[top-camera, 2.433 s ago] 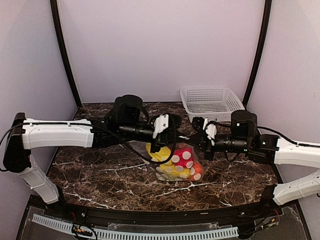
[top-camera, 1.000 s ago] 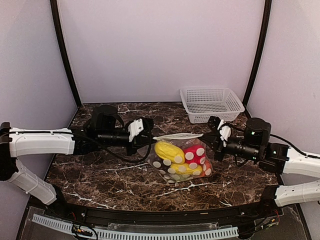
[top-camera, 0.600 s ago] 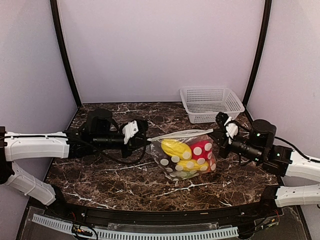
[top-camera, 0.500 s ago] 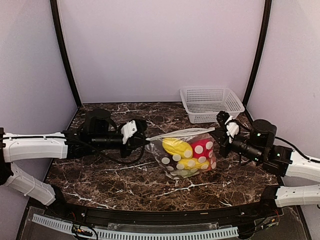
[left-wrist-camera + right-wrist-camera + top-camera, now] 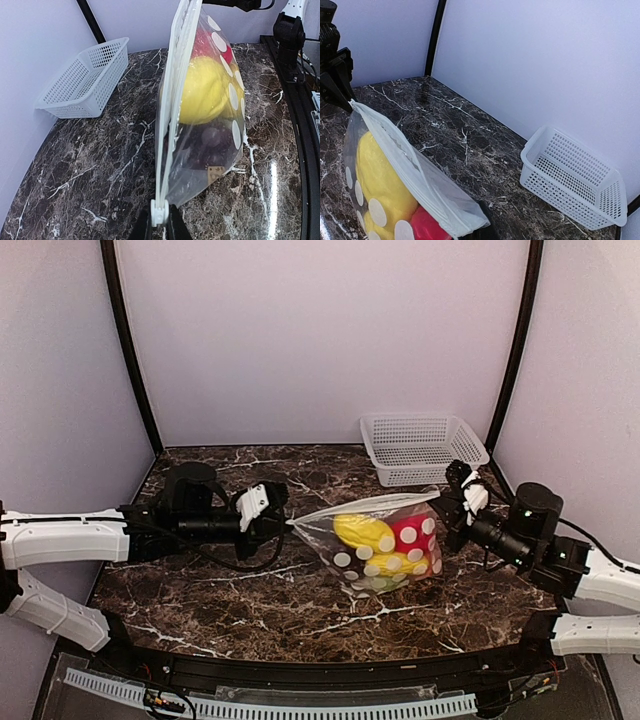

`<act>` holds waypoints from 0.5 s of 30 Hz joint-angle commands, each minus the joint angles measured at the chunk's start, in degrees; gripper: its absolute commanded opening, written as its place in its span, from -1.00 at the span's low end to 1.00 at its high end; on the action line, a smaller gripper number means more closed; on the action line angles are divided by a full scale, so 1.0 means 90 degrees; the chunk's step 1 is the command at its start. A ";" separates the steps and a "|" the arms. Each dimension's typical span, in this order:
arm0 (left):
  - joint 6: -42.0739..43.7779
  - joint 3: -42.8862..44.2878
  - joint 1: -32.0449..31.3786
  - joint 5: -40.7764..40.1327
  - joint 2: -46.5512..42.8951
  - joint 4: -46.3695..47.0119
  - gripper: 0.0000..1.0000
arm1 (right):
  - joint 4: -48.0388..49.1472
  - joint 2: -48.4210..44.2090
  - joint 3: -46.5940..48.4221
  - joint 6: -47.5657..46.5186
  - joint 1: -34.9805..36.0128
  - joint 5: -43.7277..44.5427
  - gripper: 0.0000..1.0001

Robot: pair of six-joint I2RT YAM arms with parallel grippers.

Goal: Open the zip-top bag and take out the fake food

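Observation:
The zip-top bag (image 5: 385, 545), clear with white dots, hangs stretched between my two grippers just above the marble table. My left gripper (image 5: 285, 521) is shut on the white slider (image 5: 160, 212) at the left end of the zip. The right gripper (image 5: 450, 508) is shut on the bag's right top corner (image 5: 470, 220). The fake food is inside the bag: a yellow lemon (image 5: 202, 90), a red piece (image 5: 202, 45) and dark purple grapes (image 5: 215, 142). From the right wrist, the lemon (image 5: 380, 185) and red piece (image 5: 425, 227) show under the zip strip.
A white lattice basket (image 5: 422, 447) stands at the back right of the table (image 5: 200, 580), also seen as the basket (image 5: 82, 80) and the basket (image 5: 575, 175). Curved black frame posts and pale walls enclose the back and sides.
Both arms have drawn apart, the left back to the left with the slider, the right farther right. The bag has shifted right and its top edge is pulled out longer and tauter.

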 commanded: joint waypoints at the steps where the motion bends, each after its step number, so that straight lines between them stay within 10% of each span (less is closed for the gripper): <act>1: -0.0137 0.0177 0.0121 0.0125 0.0039 -0.0450 -0.70 | 0.0776 0.0197 0.0105 0.0097 -0.0207 -0.0477 -1.00; 9: -0.0190 0.0941 -0.0312 0.0500 0.0205 -0.0609 0.04 | 0.0935 0.1303 0.0712 0.0103 -0.0178 -0.2219 -1.00; 15: -0.0124 0.1476 -0.0342 0.0432 0.0511 -0.0718 0.03 | 0.0970 0.1366 0.0862 0.0031 -0.0168 -0.2466 -1.00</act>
